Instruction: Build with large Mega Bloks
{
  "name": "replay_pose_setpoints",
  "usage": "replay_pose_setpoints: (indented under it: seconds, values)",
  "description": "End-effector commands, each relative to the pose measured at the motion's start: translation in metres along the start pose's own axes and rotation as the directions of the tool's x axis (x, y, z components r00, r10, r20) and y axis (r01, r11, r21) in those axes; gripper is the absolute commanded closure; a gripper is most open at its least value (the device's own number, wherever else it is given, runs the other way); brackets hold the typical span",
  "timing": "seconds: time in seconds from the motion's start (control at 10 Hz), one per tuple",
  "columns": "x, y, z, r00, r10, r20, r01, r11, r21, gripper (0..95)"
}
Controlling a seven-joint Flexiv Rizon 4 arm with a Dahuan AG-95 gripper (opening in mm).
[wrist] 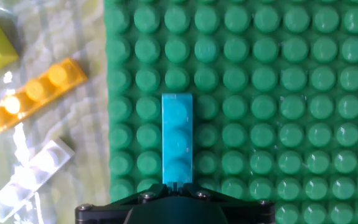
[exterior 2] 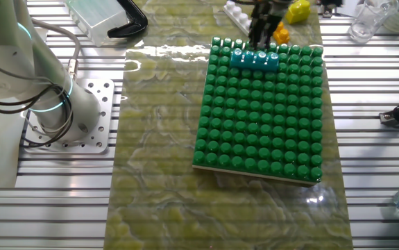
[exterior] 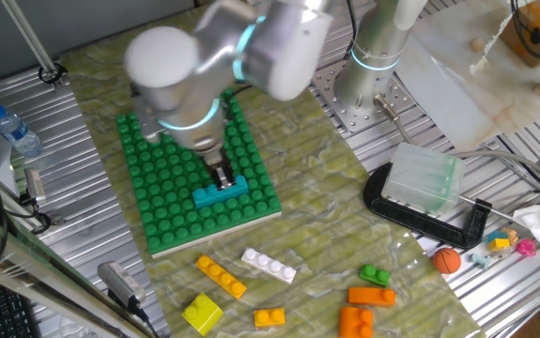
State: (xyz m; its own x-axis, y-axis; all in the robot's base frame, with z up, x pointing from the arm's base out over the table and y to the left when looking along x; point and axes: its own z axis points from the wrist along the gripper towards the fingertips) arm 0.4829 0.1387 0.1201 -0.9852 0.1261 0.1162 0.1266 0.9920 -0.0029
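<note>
Right, your pincer (exterior: pixel 223 176) looks nearly closed above one end of the teal brick (exterior: pixel 220 193), which sits on the green baseplate (exterior: pixel 162 188) directly below it near the plate's edge.

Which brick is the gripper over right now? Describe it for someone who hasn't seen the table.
Find the big green studded baseplate in the middle of the table. Near its edge on the side of the loose bricks lies a long teal brick, with the gripper directly over it. It is the only brick on the plate and the only teal one; the white, yellow and orange ones lie off the plate.
</note>
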Motion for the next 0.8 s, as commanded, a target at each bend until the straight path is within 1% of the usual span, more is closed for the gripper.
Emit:
replay_pose_setpoints:
  seconds: [0.1, 0.3, 0.4, 0.5, 0.6, 0.8]
  values:
    - [0.001, 0.002, 0.002, 1.000, -0.007, -0.019, 0.007, 1.000, 0.004, 95.0]
    - [0.005, 0.000, 0.007, 1.000, -0.013, -0.017, 0.013, 1.000, 0.004, 95.0]
    - [0.006, 0.001, 0.012, 1.000, -0.011, -0.016, 0.011, 1.000, 0.006, 95.0]
    - [0.007, 0.001, 0.021, 1.000, -0.013, -0.016, 0.013, 1.000, 0.010, 95.0]
    - [0.006, 0.001, 0.024, 1.000, -0.016, -0.027, 0.016, 1.000, 0.014, 95.0]
    - [0.005, 0.001, 0.025, 1.000, -0.020, -0.023, 0.020, 1.000, 0.011, 95.0]
